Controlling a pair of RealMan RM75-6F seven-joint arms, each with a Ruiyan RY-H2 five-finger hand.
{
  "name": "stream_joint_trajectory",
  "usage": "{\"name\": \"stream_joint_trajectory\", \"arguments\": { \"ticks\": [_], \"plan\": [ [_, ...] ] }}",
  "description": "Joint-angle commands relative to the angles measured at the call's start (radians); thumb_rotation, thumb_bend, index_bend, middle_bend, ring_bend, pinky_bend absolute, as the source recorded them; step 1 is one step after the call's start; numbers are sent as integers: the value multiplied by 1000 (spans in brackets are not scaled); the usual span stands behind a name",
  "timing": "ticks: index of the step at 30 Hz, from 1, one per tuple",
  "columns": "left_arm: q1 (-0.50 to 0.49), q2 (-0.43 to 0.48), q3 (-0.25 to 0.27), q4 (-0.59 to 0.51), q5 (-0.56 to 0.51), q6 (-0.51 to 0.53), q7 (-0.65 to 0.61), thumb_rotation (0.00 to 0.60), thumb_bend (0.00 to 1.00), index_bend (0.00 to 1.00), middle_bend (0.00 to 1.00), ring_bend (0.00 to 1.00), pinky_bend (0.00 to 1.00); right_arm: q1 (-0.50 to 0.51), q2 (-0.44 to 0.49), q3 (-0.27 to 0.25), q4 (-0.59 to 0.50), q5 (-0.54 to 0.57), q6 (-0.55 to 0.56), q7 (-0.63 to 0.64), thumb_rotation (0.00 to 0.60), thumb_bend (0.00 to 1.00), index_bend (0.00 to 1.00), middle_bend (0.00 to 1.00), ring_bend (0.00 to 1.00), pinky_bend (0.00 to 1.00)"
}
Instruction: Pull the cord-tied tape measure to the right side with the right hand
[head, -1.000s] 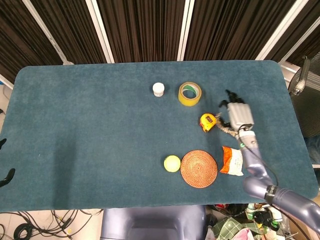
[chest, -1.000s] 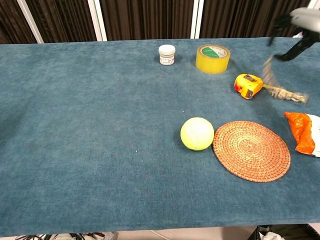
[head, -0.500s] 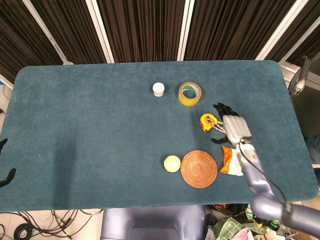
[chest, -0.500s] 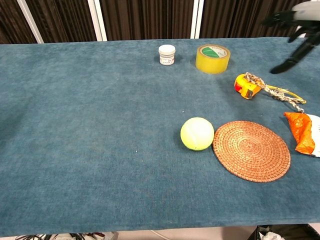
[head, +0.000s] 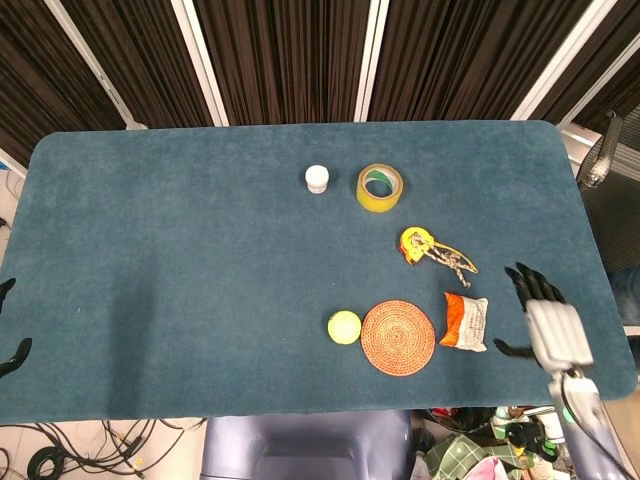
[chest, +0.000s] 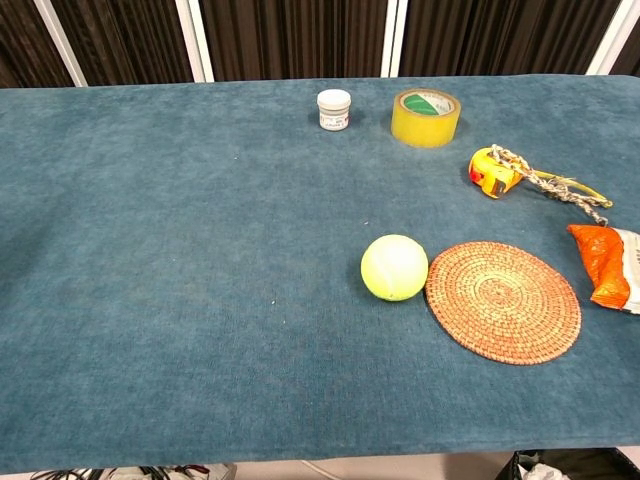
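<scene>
Right hand (head: 548, 322) withdrawn to right front tabletop (head: 150, 300) edge, fingers spread, holding nothing | tape measure (head: 413, 244) resting right of centre, behind woven mat (head: 398, 337), cord (head: 452, 259) released, trailing rightward toward snack bag (head: 465, 321) | pull apparently finished | left hand idle at far left edge

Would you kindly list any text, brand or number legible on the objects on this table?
None is legible.
Small white jar: dark label print, too blurred.
Yellow tape roll: green inner marking, unreadable.
Orange-and-white snack packet: no readable print.
Yellow tape measure: nothing readable.
</scene>
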Motion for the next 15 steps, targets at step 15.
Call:
{"name": "stream_joint_trajectory", "arguments": {
  "ticks": [15],
  "plan": [
    [1, 9, 21, -28, 30, -11, -35, 600, 306, 105, 0, 0, 0, -231, -133, -121, 294, -336, 311, 78, 600, 62, 0, 0, 35, 140]
  ]
}}
